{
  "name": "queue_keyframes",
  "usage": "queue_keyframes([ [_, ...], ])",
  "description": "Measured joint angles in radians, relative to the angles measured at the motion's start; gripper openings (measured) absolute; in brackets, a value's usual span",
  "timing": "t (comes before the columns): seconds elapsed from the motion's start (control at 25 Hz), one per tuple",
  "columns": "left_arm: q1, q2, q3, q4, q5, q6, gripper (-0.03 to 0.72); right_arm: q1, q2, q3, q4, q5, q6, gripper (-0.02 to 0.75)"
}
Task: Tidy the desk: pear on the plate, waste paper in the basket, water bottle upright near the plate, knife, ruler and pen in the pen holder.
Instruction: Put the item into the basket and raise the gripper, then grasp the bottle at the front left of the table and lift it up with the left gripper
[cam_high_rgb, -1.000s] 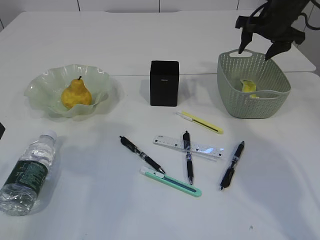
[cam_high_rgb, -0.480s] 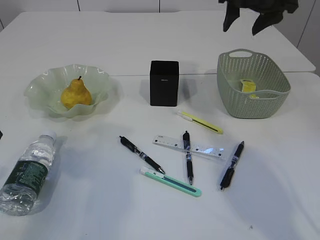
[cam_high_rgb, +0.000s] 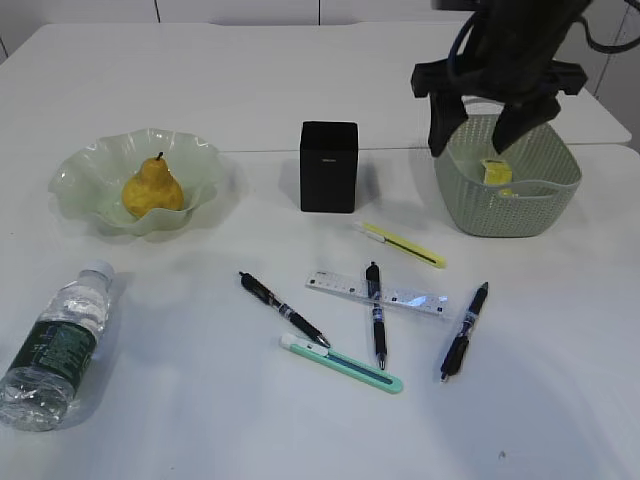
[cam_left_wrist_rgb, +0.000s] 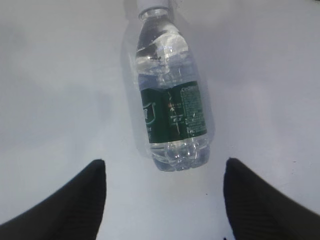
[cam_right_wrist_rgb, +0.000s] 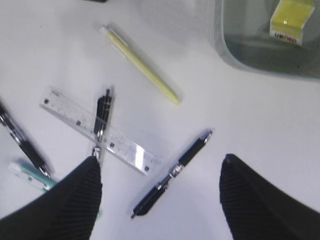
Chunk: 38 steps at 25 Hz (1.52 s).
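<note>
The yellow pear (cam_high_rgb: 152, 186) sits on the pale-green plate (cam_high_rgb: 88, 160) at the left. The waste paper (cam_high_rgb: 496, 172) lies in the green basket (cam_high_rgb: 512, 208); it also shows in the right wrist view (cam_right_wrist_rgb: 290, 21). The water bottle (cam_high_rgb: 60, 345) lies on its side at the front left. My left gripper (cam_left_wrist_rgb: 164, 164) is open high above the table, just short of the base of the water bottle (cam_left_wrist_rgb: 172, 95). My right gripper (cam_high_rgb: 472, 133) is open and empty, in the air by the basket's left rim. The black pen holder (cam_high_rgb: 329, 166) stands mid-table. The ruler (cam_high_rgb: 412, 299) (cam_right_wrist_rgb: 70, 112) lies in front of it.
Three black pens (cam_high_rgb: 283, 310) (cam_high_rgb: 377, 318) (cam_high_rgb: 464, 332) lie around the ruler, one across it. A yellow knife (cam_high_rgb: 405, 245) (cam_right_wrist_rgb: 142, 65) and a teal knife (cam_high_rgb: 345, 365) lie nearby. One pen (cam_right_wrist_rgb: 175, 169) lies below my right gripper (cam_right_wrist_rgb: 160, 159). The basket's wall (cam_right_wrist_rgb: 222, 35) is at the upper right.
My right gripper rose from over the basket, then moved left and came down beside the basket's left rim. The waste paper stays in the basket. Nothing else moved.
</note>
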Motion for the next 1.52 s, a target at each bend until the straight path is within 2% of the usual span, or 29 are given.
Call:
queue_keyframes([
  [0.36,0.0,0.0,0.0,0.002,-0.009,0.0,0.499,0.0,-0.22,0.324,0.0,-0.001,-0.071,0.543],
  [0.76,0.0,0.0,0.0,-0.001,-0.097,0.0,0.495,0.0,-0.387,0.588,-0.007,-0.007,-0.138,0.543],
  [1.0,0.0,0.031,0.0,-0.063,-0.097,-0.019,0.494,0.0,-0.411,0.617,-0.009,-0.011,-0.163,0.543],
  [1.2,0.0,0.152,0.0,-0.076,-0.089,-0.037,0.5,0.0,-0.411,0.62,-0.011,-0.031,-0.163,0.543],
  [1.52,0.0,0.394,-0.127,-0.069,-0.091,-0.104,0.501,0.0,-0.411,0.62,-0.015,-0.046,-0.168,0.543],
])
